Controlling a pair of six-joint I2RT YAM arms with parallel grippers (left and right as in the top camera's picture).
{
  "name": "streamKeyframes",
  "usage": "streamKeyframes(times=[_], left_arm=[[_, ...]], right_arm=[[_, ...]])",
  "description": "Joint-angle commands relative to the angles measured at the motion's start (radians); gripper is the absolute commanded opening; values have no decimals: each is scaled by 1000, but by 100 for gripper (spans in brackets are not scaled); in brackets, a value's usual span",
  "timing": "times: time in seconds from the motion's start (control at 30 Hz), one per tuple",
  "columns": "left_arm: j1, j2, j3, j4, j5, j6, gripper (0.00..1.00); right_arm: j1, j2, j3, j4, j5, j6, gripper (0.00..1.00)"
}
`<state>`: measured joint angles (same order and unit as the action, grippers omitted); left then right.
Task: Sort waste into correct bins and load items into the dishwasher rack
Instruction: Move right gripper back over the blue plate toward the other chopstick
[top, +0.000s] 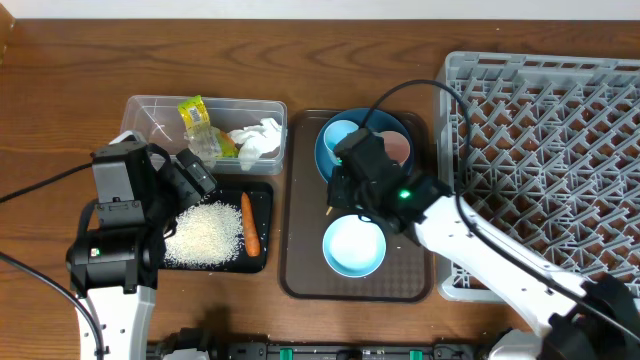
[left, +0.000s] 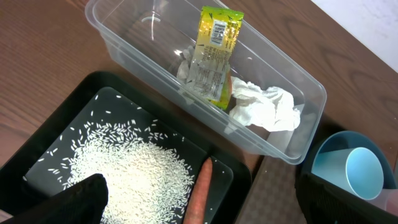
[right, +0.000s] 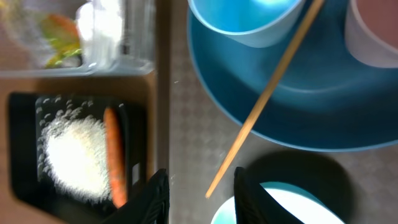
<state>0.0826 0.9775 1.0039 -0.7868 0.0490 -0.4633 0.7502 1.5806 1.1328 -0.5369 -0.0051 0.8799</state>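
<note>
left claw (left: 208, 200) is gaping wide over black tray (left: 241, 180) | right claw (right: 200, 193) is hanging narrow at chopstick (right: 267, 99) end, near rim of plate (right: 348, 118) | pink cup (right: 376, 31) is being cut off

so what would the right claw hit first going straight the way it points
probably the wooden chopstick, its end lying between the right claw tips; brown tray beneath, depth unclear

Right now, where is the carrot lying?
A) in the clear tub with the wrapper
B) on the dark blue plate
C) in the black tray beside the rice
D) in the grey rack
C: the carrot lies in the black tray, right beside the heap of rice.
</note>
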Motion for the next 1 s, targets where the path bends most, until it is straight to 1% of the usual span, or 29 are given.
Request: streamKeyframes(times=[0.0, 0.13, 0.33, 0.57, 0.7, 0.97], left_arm=[[4, 2, 23, -2, -8, 14, 99], [4, 2, 23, -2, -8, 14, 99], [4, 2, 23, -2, -8, 14, 99], [4, 2, 23, -2, -8, 14, 99], [4, 2, 23, -2, -8, 14, 99], [4, 2, 23, -2, -8, 14, 99]], right_arm=[[18, 42, -4, 4, 66, 79, 35], [18, 102, -4, 8, 65, 119, 36], [18, 154, -4, 31, 34, 122, 36], [18, 156, -4, 29, 23, 124, 35], [27, 156, -4, 21, 14, 160, 35], [50, 156, -4, 24, 16, 171, 35]])
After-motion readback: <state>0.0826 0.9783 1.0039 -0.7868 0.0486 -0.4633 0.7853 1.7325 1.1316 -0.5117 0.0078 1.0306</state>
